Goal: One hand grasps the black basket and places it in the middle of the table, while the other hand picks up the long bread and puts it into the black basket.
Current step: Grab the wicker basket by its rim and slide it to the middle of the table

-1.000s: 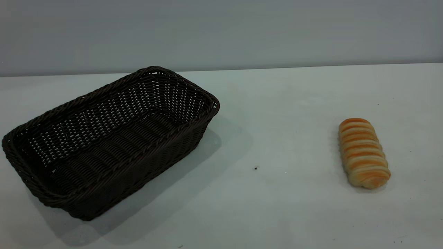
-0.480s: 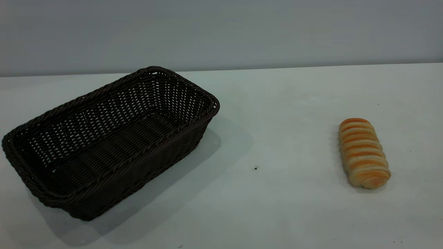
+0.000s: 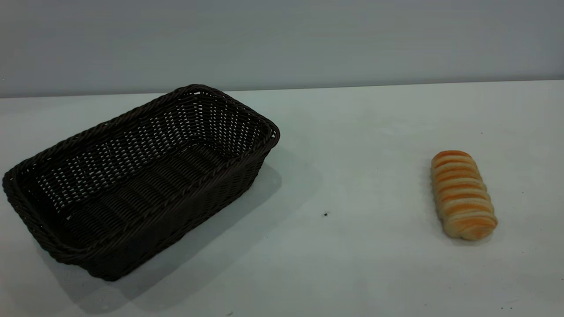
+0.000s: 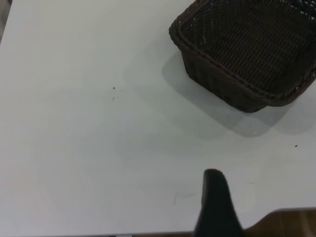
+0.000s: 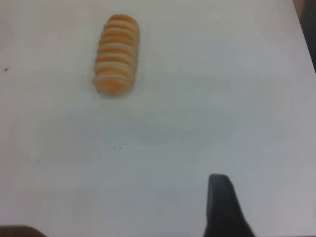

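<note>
Both arms hang back above the table's near edge, nothing held.

Only one dark finger of the left gripper (image 4: 213,205) shows, and one of the right gripper (image 5: 222,205); whether either is spread or closed cannot be told. Bare white table (image 3: 352,264) lies ahead of both. The black basket (image 3: 136,180) sits angled at the exterior view's left; the long bread (image 3: 462,194) lies well apart to the basket's right.
</note>
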Action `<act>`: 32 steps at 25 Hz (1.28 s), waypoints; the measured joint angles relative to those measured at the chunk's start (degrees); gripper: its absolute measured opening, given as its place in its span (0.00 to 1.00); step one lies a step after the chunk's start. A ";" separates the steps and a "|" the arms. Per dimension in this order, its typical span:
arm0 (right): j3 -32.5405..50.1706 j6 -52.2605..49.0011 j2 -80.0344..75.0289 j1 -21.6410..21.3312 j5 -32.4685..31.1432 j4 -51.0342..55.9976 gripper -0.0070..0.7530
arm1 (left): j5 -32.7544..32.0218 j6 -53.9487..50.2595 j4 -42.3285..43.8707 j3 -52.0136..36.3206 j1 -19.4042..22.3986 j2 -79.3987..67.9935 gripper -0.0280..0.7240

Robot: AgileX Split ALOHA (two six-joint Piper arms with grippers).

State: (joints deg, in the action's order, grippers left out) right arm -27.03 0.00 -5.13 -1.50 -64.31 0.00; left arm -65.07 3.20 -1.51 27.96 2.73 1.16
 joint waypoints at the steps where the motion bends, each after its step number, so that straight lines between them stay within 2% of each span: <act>1: 0.00 0.00 0.00 0.00 0.00 0.00 0.57 | 0.00 0.00 0.00 0.00 0.00 0.00 0.80; 7: -0.71 0.83 0.00 0.00 0.51 1.22 0.57 | 1.22 0.05 -0.48 1.02 0.00 0.00 0.80; 10: -3.20 4.19 -0.42 0.00 3.20 4.17 0.57 | 3.82 -1.80 -2.38 3.15 0.00 -0.13 0.80; 13: -4.89 5.54 -4.06 0.00 5.67 5.30 0.57 | 3.61 -3.20 -3.78 4.63 0.00 -3.82 0.80; 21: -6.85 9.85 -26.17 0.00 12.45 10.17 0.61 | 5.62 -6.41 -4.05 9.64 0.00 -31.47 0.80; 24: -7.05 12.08 -31.49 0.00 15.66 13.02 0.62 | 9.21 -8.48 -4.10 10.35 0.00 -42.91 0.80; 29: -7.11 14.51 -34.94 0.00 17.48 14.62 0.62 | 15.52 -10.47 -3.95 10.78 0.00 -59.04 0.80; 32: -7.11 14.83 -34.87 0.00 17.98 14.92 0.62 | 20.63 -15.32 -3.60 10.78 0.00 -66.73 0.80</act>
State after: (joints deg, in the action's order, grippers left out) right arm -34.14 14.83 -40.00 -1.50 -46.33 14.92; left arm -44.43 -12.12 -5.12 38.74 2.73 -65.57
